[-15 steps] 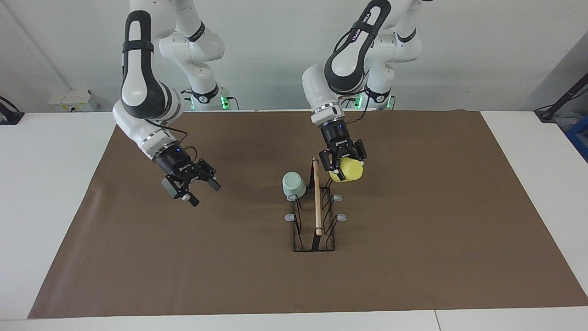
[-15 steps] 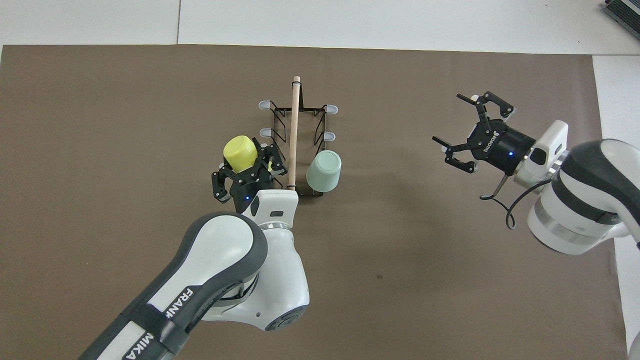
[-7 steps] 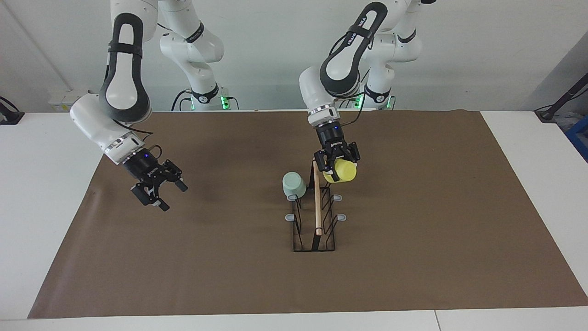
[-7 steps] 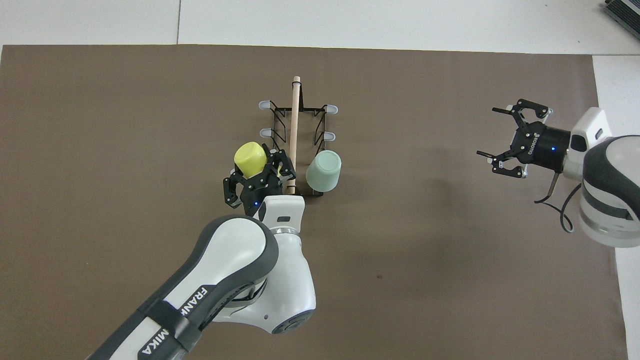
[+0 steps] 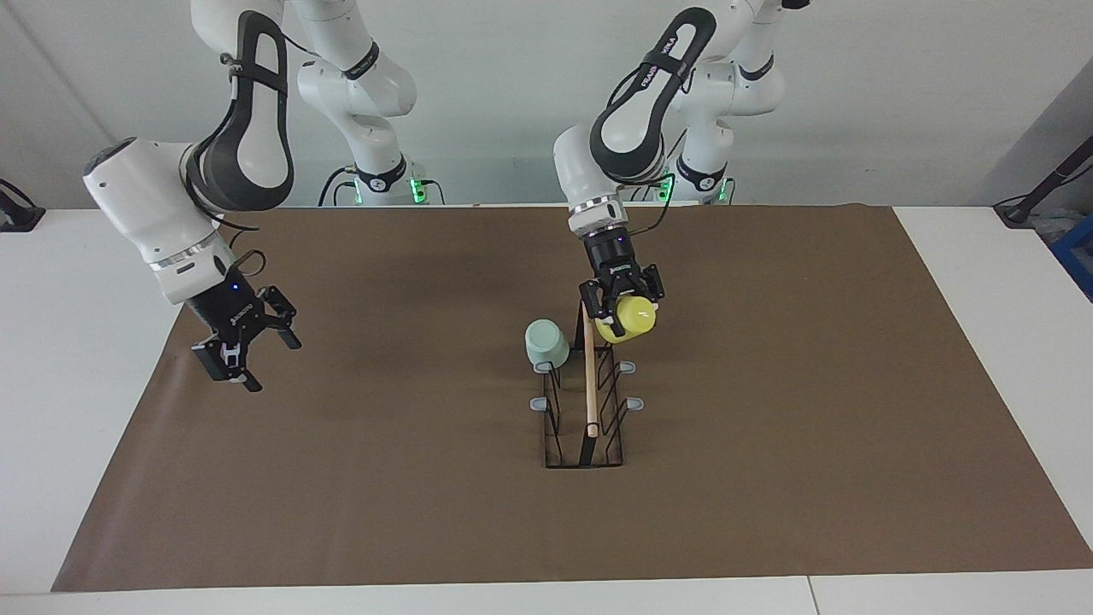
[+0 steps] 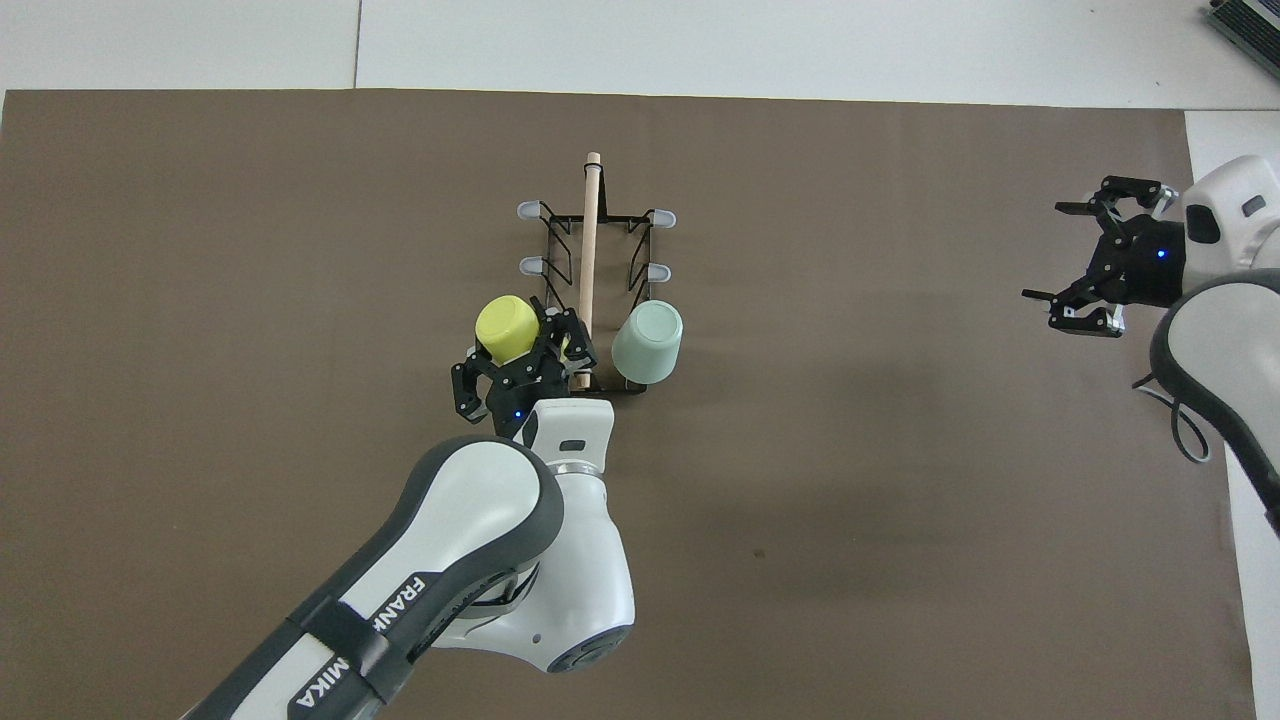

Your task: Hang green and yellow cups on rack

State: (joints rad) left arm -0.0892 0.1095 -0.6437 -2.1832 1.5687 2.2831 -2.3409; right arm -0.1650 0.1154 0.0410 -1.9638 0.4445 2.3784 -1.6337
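Note:
The black wire rack (image 5: 589,427) (image 6: 548,245) stands mid-table, with its wooden rod (image 5: 590,384) (image 6: 588,240) on top. A mint green cup (image 5: 546,342) (image 6: 648,342) hangs mouth-down on the prong nearest the robots, on the right arm's side. My left gripper (image 5: 621,309) (image 6: 530,345) is shut on the yellow cup (image 5: 634,318) (image 6: 505,328). It holds the cup tilted, mouth-down, close beside the rod over the nearest prong on the left arm's side. I cannot tell whether the cup touches that prong. My right gripper (image 5: 256,359) (image 6: 1050,252) hangs open and holds nothing, above the mat's edge at the right arm's end.
A brown mat (image 5: 768,478) (image 6: 250,200) covers most of the white table (image 5: 982,589). Several grey-tipped prongs (image 5: 635,403) (image 6: 660,216) farther from the robots carry nothing.
My right arm has swung away from the rack toward its own end of the table, still open. My left gripper has carried the yellow cup closer in beside the rack's rod.

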